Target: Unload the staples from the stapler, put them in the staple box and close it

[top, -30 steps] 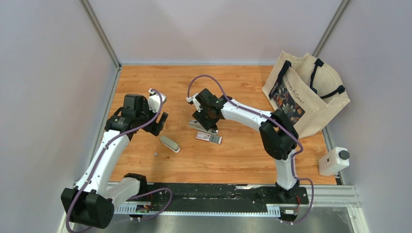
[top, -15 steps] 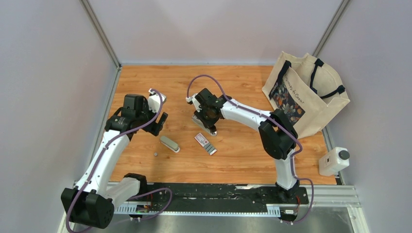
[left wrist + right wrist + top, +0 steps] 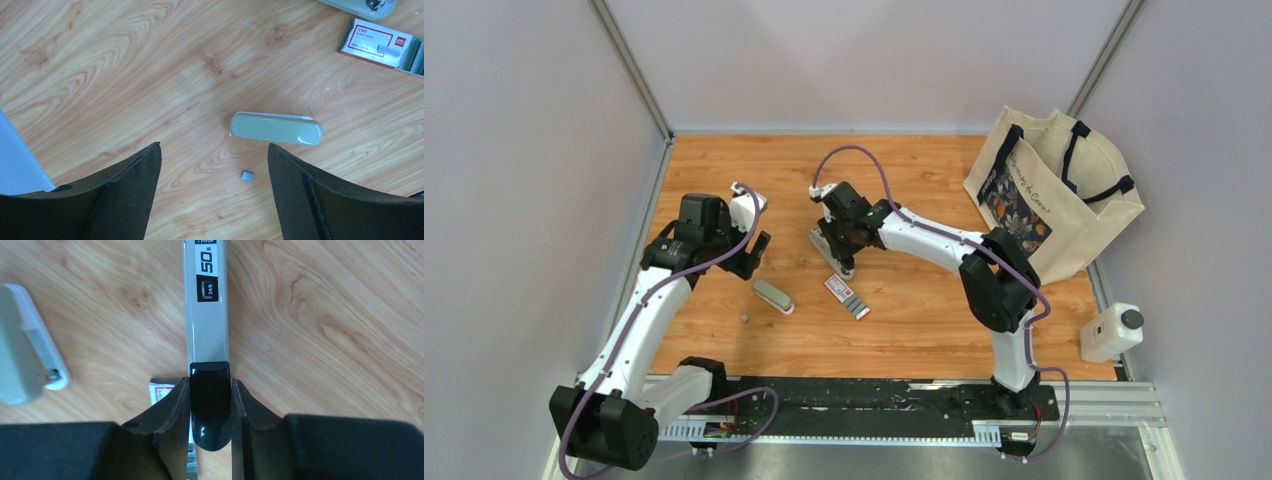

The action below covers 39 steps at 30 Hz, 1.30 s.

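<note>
My right gripper (image 3: 838, 250) (image 3: 210, 381) is shut on the black rear end of a long grey stapler (image 3: 207, 315) (image 3: 829, 246), which lies low over the wooden table. A small grey-green stapler (image 3: 773, 296) (image 3: 276, 128) lies left of it, also at the left edge of the right wrist view (image 3: 22, 372). A tiny grey staple bit (image 3: 744, 317) (image 3: 247, 175) lies near it. A red-and-white box (image 3: 838, 288) (image 3: 375, 41) has a grey strip of staples (image 3: 857, 307) (image 3: 414, 50) at its end. My left gripper (image 3: 752, 252) (image 3: 214, 150) is open and empty above the small stapler.
A cream tote bag (image 3: 1054, 190) stands at the back right. A white bottle (image 3: 1112, 332) sits at the table's right edge. Walls close the table (image 3: 904, 330) on the left and back.
My right gripper has shifted left and back with the grey stapler. The red-and-white box with its staple strip has turned and slid nearer. The left arm has not moved.
</note>
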### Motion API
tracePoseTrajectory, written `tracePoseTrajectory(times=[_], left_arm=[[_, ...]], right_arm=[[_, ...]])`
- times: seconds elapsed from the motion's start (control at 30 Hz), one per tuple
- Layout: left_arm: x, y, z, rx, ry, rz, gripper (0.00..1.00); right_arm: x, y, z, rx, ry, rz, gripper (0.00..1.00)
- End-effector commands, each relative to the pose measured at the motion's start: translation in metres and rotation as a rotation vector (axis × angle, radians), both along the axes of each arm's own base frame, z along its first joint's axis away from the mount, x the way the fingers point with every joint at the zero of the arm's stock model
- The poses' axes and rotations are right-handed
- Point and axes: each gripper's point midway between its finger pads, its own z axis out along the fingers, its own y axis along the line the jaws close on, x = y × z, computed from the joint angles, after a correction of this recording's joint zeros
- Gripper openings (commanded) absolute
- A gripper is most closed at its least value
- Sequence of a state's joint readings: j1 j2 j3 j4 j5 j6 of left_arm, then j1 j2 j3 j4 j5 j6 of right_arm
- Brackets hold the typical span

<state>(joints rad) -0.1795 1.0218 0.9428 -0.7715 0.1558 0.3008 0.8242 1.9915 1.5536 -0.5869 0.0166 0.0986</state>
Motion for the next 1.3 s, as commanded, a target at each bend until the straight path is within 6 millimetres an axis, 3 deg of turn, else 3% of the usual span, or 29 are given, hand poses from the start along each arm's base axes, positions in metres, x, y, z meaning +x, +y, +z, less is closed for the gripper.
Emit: tracePoseTrajectory(times=[0.0, 0.13, 0.33, 0.57, 0.83, 1.0, 1.1, 1.27], left_arm=[[0.008, -0.011, 0.001, -0.021, -0.021, -0.033, 0.86], [0.009, -0.024, -0.011, -0.030, 0.021, -0.066, 0.86], [0.009, -0.041, -0.024, -0.087, 0.054, -0.123, 0.86], [0.004, -0.071, -0.022, -0.212, 0.037, -0.247, 0.87], [-0.006, -0.097, -0.036, -0.265, 0.093, -0.369, 0.87], [-0.004, -0.096, -0.040, -0.253, 0.085, -0.374, 0.88], [0.001, -0.093, -0.042, -0.223, 0.060, -0.375, 0.79], [0.003, -0.092, -0.046, -0.213, 0.059, -0.380, 0.52]], right_arm=[[0.022, 0.045, 0.106, 0.421, -0.149, -0.163, 0.00], [0.009, 0.053, 0.108, 0.541, -0.106, -0.214, 0.00], [0.000, 0.064, 0.137, 0.734, -0.087, -0.310, 0.00], [-0.015, 0.064, 0.167, 0.946, -0.033, -0.364, 0.00], [-0.028, 0.073, 0.176, 1.049, 0.009, -0.368, 0.00], [-0.037, 0.082, 0.172, 1.050, 0.036, -0.352, 0.00], [-0.049, 0.085, 0.169, 1.059, 0.078, -0.324, 0.00], [-0.056, 0.082, 0.163, 1.047, 0.101, -0.309, 0.00]])
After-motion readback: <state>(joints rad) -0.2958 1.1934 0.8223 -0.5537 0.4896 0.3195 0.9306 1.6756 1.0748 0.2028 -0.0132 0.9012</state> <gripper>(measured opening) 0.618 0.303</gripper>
